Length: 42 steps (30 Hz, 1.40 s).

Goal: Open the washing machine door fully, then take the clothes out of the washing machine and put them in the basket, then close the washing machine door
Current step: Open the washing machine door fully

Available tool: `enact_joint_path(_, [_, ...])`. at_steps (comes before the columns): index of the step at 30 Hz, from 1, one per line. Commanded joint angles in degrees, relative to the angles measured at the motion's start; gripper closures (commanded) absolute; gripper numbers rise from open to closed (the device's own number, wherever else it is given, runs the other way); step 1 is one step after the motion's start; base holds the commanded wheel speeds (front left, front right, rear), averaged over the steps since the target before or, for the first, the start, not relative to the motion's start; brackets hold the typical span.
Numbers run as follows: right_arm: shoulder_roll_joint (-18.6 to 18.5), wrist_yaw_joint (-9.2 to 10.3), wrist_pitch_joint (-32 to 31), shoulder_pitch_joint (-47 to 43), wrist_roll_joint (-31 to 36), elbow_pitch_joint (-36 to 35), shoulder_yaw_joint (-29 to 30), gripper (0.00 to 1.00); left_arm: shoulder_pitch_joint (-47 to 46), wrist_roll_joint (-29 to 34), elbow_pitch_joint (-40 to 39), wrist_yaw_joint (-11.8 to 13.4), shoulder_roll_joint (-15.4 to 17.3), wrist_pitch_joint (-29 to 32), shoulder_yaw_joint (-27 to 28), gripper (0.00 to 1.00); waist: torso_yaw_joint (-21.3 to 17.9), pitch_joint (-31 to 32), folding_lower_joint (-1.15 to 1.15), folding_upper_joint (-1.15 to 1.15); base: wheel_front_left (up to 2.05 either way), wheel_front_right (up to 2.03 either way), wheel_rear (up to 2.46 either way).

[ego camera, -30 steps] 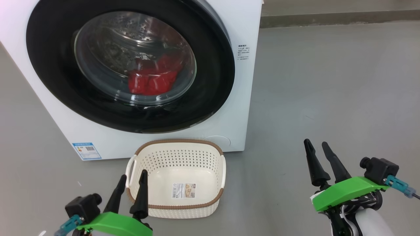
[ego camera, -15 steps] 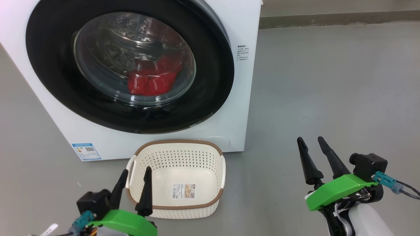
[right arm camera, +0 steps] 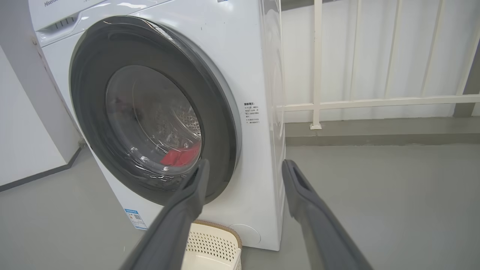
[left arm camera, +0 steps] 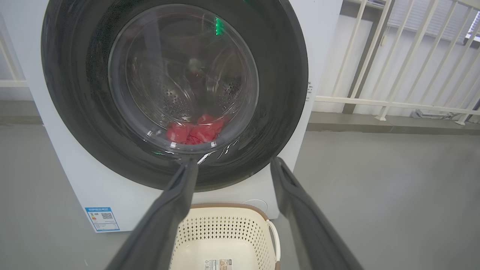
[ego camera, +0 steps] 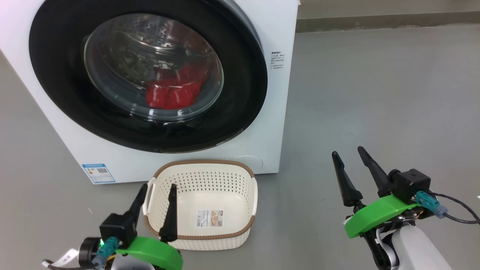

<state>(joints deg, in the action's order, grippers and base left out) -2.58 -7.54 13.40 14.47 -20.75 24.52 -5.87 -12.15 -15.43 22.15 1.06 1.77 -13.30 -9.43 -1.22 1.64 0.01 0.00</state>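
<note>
Facing the washing machine [ego camera: 277,112], at 11 o'clock in the head view, top and left side cut off by the frame. Closed flush on its front, the washing machine door [ego camera: 243,93]. Behind the glass, low in the drum, the clothes [ego camera: 172,93] — red, blurred by reflections, white parts not made out.

Just below the door at 6 o'clock, on the grey floor [ego camera: 375,93], the basket [ego camera: 204,237], a sticker [ego camera: 210,218] on its bottom, print too small to read.

Overlapping the basket's left side at 7 o'clock, the left gripper [ego camera: 158,186], fingers spread, holding nothing. At 4 o'clock, well apart from machine and basket, the right gripper [ego camera: 347,150], likewise spread wide.

Between either gripper and the clothes — the closed door.

Low on the machine front, a blue label [ego camera: 98,172] with a QR code; right of the door, small printed lines [ego camera: 277,60], illegible. In the right wrist view, brand lettering [right arm camera: 56,3] cut by the top edge, and a white railing [right arm camera: 318,63] behind the machine.
</note>
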Motion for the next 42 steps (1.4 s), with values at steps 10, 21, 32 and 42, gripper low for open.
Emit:
enact_joint_path(10, [-0.3,0.05,1.6,3.8,4.8,-0.8,-1.5,0.0,-3.7,3.3,0.0,1.1,1.1,-1.7,0.6,0.0,-0.1,0.0,0.0,0.0,0.0,0.0,0.0])
enact_joint_path(21, [-0.3,0.05,1.6,3.8,4.9,-1.1,-1.4,0.0,-3.9,2.9,-0.5,1.3,1.1,-1.7,0.5,0.0,0.3,-0.8,0.0,0.0,0.0,0.0,0.0])
enact_joint_path(32, [-0.3,0.05,1.6,5.9,4.3,-1.8,-0.7,0.0,-4.4,2.5,-3.5,1.8,1.1,-1.7,-0.6,0.0,1.2,-4.5,0.0,0.0,0.0,0.0,0.0])
enact_joint_path(42, [-0.3,0.05,1.6,11.8,1.2,-2.3,0.5,1.0,-6.2,1.3,-8.5,2.8,1.1,-1.7,-3.5,0.0,3.0,-10.2,0.0,0.0,0.0,0.0,0.0])
